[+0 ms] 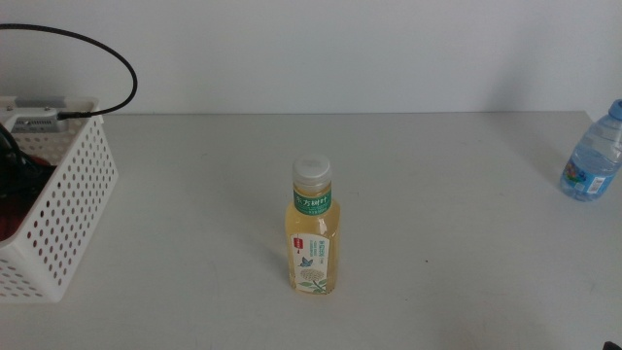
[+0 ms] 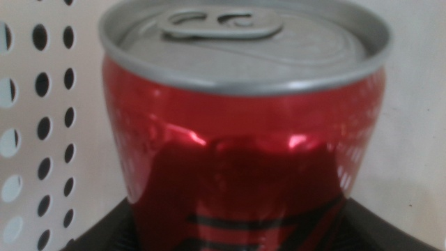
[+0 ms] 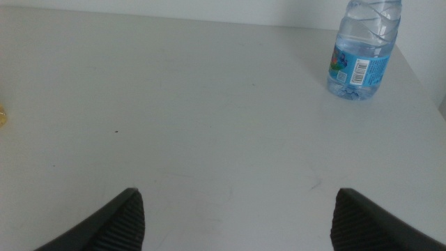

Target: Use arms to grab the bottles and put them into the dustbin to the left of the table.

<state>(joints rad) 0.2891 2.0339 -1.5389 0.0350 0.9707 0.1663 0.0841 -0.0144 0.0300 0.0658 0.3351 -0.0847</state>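
Pale grey table (image 1: 437,214) bears tea bottle (image 1: 312,228), water bottle (image 1: 593,156).

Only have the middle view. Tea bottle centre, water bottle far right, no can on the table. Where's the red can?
Observer: The left wrist view shows the red can gripped in the left claw, inside the dustbin, right beside its perforated wall.
Operator: Right arm? Not in my view.
Observer: The right claw is open over bare table, holding nothing, with the water bottle standing ahead of it.
Operator: Can opened?
Observer: The pull tab lies flat, and the lid looks sealed.
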